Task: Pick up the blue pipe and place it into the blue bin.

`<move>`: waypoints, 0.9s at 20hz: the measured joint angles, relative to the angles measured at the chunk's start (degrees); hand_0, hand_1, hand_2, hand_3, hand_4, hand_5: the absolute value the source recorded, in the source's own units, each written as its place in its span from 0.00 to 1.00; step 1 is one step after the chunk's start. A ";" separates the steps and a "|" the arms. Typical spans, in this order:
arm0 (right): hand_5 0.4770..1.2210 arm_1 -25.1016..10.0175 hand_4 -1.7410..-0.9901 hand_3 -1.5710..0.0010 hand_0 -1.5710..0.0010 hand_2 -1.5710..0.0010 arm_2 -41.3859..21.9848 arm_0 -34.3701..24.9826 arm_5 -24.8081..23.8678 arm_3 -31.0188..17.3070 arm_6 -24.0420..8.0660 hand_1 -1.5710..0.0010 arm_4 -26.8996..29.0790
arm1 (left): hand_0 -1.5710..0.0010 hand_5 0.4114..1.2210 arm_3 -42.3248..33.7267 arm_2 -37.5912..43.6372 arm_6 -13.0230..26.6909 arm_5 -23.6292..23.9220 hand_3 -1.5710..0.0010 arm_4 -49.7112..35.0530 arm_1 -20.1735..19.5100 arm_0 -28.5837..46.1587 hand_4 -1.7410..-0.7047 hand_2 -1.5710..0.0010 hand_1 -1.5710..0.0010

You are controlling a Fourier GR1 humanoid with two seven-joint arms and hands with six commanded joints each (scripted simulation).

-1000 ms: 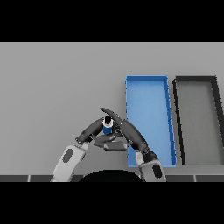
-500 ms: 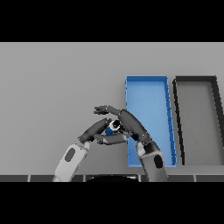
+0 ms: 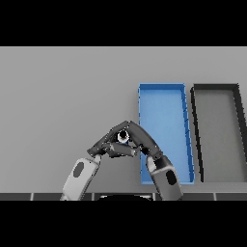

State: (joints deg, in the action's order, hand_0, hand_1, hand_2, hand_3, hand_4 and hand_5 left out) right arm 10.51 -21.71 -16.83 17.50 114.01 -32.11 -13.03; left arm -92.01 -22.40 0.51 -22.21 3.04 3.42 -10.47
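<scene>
pipe (image 3: 123, 136) pinched between both hands, left hand (image 3: 107, 144) and right hand (image 3: 143, 140) curled round it (short, stiff, likely light); blue bin (image 3: 162, 88) just right.

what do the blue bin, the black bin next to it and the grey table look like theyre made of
Shallow rectangular blue bin: likely moulded plastic, matte, judging by its even colour and thin walls. Shallow rectangular black bin: same shape, probably the same matte plastic, dark walls and greyer floor. Flat grey table: smooth, uniform, no grain or gloss; laminate or painted, can't tell which.
</scene>
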 measured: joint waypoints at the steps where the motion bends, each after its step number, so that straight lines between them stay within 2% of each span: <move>1: 0.84 0.01 0.05 0.09 0.05 0.05 -0.87 -0.13 -0.26 -0.21 0.89 0.05 -0.31 | 0.00 1.00 0.01 -0.01 -0.60 0.36 0.09 0.47 0.32 -0.06 0.02 0.00 0.00; 2: 0.87 -0.23 0.04 0.07 0.04 0.04 -1.16 0.06 -0.44 -0.56 1.05 0.04 -0.31 | 0.00 1.00 0.11 -0.10 -0.86 0.41 0.09 1.00 0.17 0.36 0.01 0.00 0.00; 3: 0.90 -0.51 0.03 0.06 0.03 0.03 -1.63 0.54 -0.82 -0.33 2.61 0.03 -0.41 | 0.00 1.00 0.00 -0.21 -0.79 0.34 0.09 1.37 0.34 0.12 0.01 0.00 0.00; 7: 0.96 0.48 0.01 0.02 0.01 0.01 -2.09 0.55 -3.67 -0.15 2.05 0.01 -1.73 | 0.00 1.00 -0.19 0.10 -2.22 1.16 0.07 2.62 -0.08 -0.35 0.02 0.00 0.00; 8: 0.97 0.34 0.01 0.02 0.01 0.01 -2.13 0.33 -4.12 -0.62 2.53 0.01 -2.15 | 0.07 1.00 -0.15 0.25 -3.15 2.37 0.26 4.04 -0.48 -0.34 0.14 0.18 0.15; 9: 0.97 0.23 0.01 0.01 0.01 0.01 -2.28 -0.08 -4.70 -1.32 2.88 0.01 -2.62 | 0.26 1.00 -0.18 0.08 -3.11 2.93 0.41 5.64 -0.76 -0.26 0.26 0.34 0.32; 10: 0.98 -0.02 0.01 0.01 0.01 0.01 -3.06 0.56 -5.30 -1.34 4.66 0.01 -3.09 | 0.40 1.00 -0.40 0.36 -3.48 0.97 0.52 5.31 -1.78 0.08 0.36 0.47 0.45; 12: 0.99 0.64 0.00 0.01 0.00 0.00 -3.53 0.37 -5.20 -0.62 1.27 0.00 -3.11 | 0.62 1.00 -0.81 0.21 -3.46 -1.95 0.70 5.70 -2.63 0.20 0.52 0.66 0.65; 13: 0.99 0.87 0.00 0.01 0.00 0.00 -3.57 0.27 -5.45 -0.76 0.21 0.00 -3.56 | 0.70 0.89 -0.89 0.41 -2.78 -2.82 0.76 6.55 -2.78 0.16 0.58 0.73 0.72; 14: 0.99 0.83 0.00 0.00 0.00 0.00 -4.11 0.93 -5.80 -0.29 0.60 0.00 -4.15 | 0.76 0.76 -0.92 0.74 -3.32 -3.60 0.81 7.25 -3.40 -0.04 0.63 0.78 0.78; 16: 0.99 0.59 0.00 0.00 0.00 0.00 -3.74 0.50 -5.84 -0.05 0.29 0.00 -4.67 | 0.84 0.54 -1.53 0.87 1.47 -2.67 0.88 7.04 -2.23 -0.13 0.70 0.86 0.86; 18: 1.00 0.38 0.00 0.00 0.00 0.00 -3.73 0.38 -6.24 -0.39 0.69 0.00 -5.44 | 0.90 0.36 -2.18 0.30 2.41 -2.16 0.92 7.11 -1.93 1.27 0.73 0.91 0.91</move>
State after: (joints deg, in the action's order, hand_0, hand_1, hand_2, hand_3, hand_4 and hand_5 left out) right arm 10.89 -25.44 -16.45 11.26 113.62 -31.42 -18.47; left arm -94.19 -22.09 2.92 -24.36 10.16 1.50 -9.20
